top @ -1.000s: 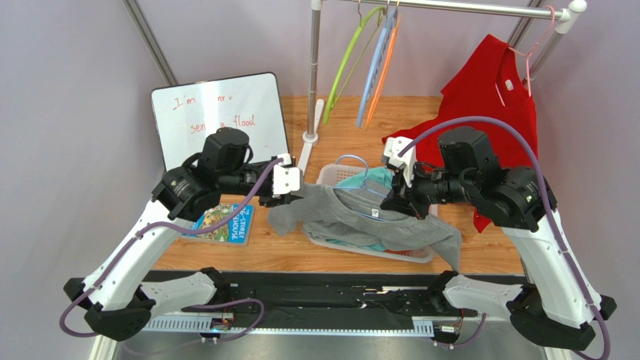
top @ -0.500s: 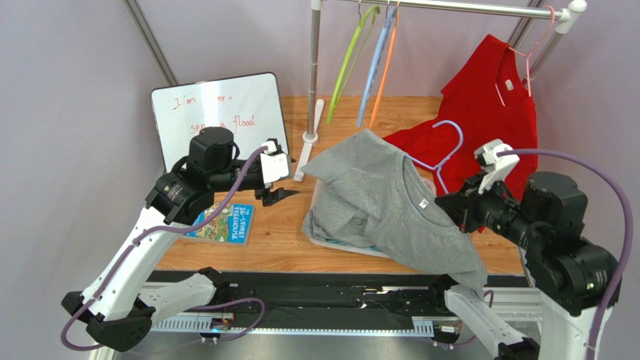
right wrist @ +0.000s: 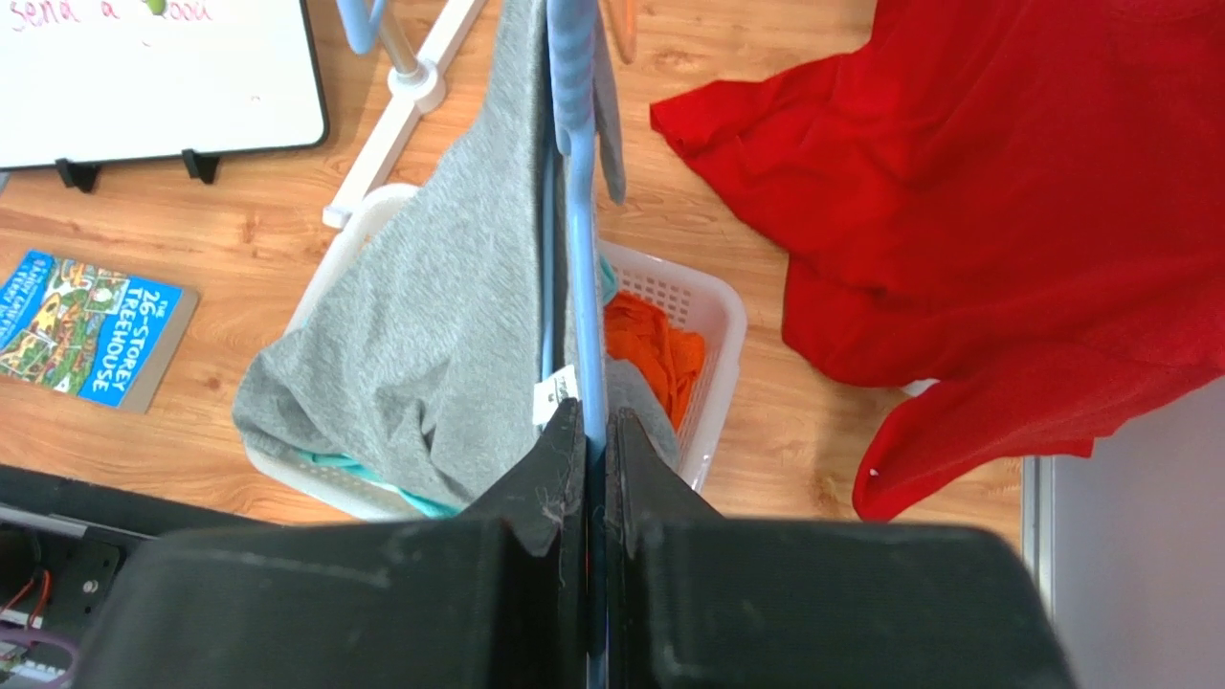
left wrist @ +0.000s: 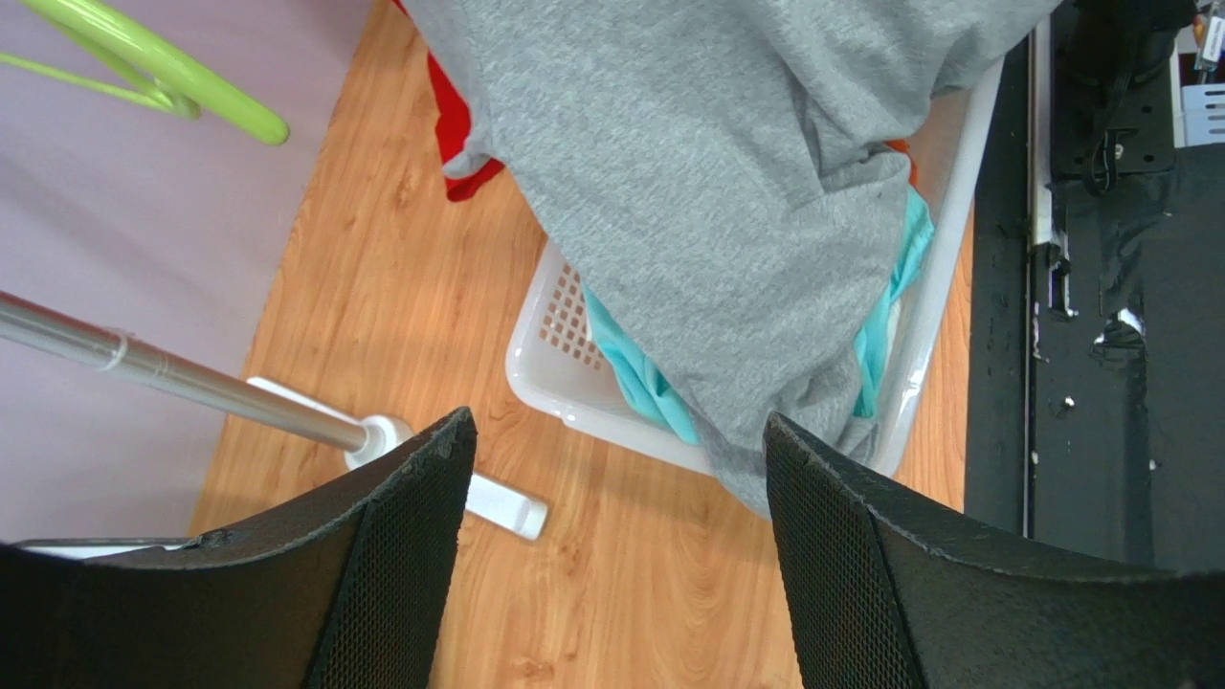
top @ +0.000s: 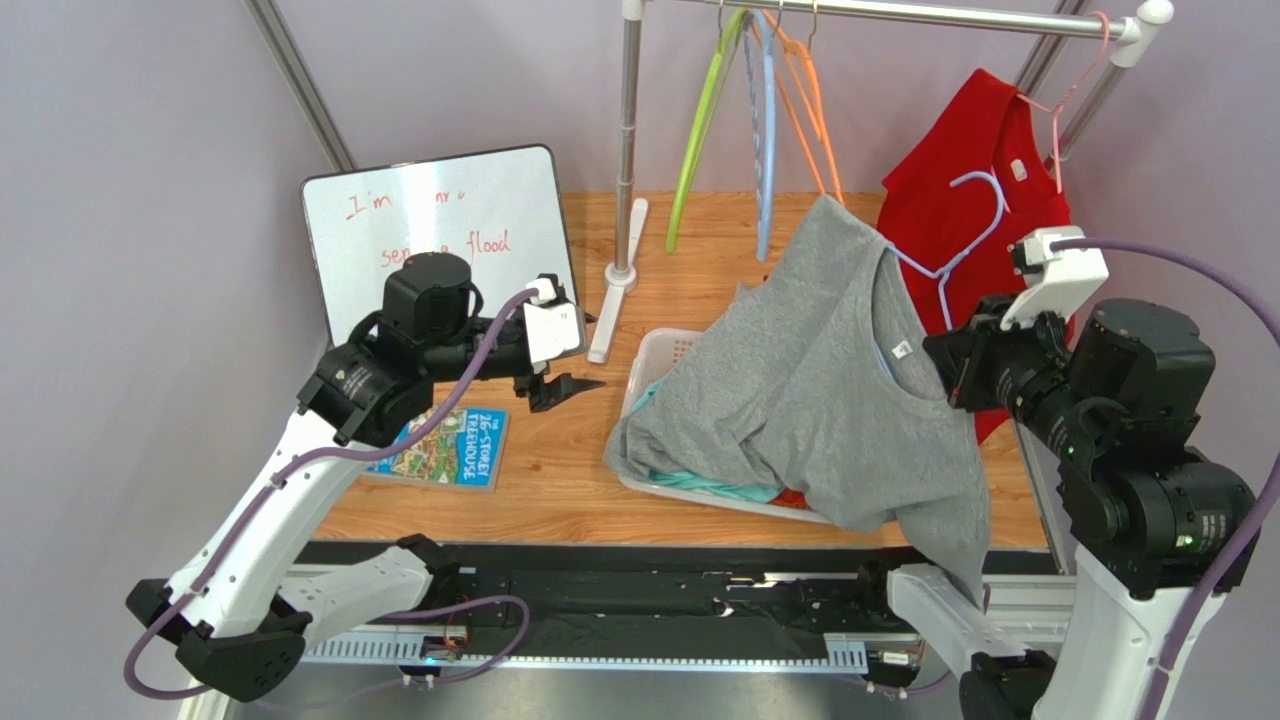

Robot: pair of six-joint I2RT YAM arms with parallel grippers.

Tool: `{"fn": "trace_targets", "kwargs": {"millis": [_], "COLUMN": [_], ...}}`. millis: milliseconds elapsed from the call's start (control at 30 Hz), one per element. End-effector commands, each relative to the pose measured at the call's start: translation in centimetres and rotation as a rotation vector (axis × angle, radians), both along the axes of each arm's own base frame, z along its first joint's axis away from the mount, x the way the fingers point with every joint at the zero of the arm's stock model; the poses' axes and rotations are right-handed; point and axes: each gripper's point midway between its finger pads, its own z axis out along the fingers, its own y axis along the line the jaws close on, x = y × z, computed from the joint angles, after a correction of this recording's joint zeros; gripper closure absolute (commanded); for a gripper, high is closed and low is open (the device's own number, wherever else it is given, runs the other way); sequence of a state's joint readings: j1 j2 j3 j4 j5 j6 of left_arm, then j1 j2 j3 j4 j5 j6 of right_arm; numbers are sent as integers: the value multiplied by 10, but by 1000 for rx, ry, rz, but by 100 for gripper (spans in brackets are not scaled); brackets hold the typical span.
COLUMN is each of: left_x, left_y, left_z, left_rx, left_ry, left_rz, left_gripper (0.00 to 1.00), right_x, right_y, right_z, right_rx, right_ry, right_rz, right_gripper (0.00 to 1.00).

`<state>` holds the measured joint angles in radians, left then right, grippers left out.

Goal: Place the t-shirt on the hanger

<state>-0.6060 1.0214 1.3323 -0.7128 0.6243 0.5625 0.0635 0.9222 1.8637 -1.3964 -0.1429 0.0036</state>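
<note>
Grey t-shirt (top: pixel 819 375) hangs on the thin blue hanger (right wrist: pixel 575 172), held up above the white basket (top: pixel 657 348). One end of the shirt droops down onto the basket. The right pincer (right wrist: pixel 595 419) is clenched on the hanger, up and to the right of the basket. The left pincer (left wrist: pixel 618 431) is spread wide and holds nothing, over the wooden table (top: pixel 556 465) left of the basket.
</note>
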Motion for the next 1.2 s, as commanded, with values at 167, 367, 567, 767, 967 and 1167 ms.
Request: {"fn": "trace_targets", "kwargs": {"millis": [167,367,567,767,967,1167], "left_x": [-14,-17,-21,-23,-22,-23], "left_y": [1,-2,-4,-4,-4,-5], "left_z": [-4,-7,-6,-10,-9,-6], "left_rx": [-21,-24,-32,-29,-28,-31], "left_ry": [-5,13,17,22,20,26], "left_rz": [-47,-72,-102,-110,-106,-108], "left_gripper": [22,22,21,21,21,20], "right_x": [-71,-101,-128,-127,-115,-97], "right_y": [12,-11,18,-10,-33,-58], "right_z": [-4,-11,-28,-29,-33,-37], "right_rx": [-14,-22,27,-3,10,53], "right_ry": [-88,-89,-111,-121,-75,5], "right_rz": [124,-71,30,-191,-404,-628], "right_gripper": [100,100,100,100,100,100]}}
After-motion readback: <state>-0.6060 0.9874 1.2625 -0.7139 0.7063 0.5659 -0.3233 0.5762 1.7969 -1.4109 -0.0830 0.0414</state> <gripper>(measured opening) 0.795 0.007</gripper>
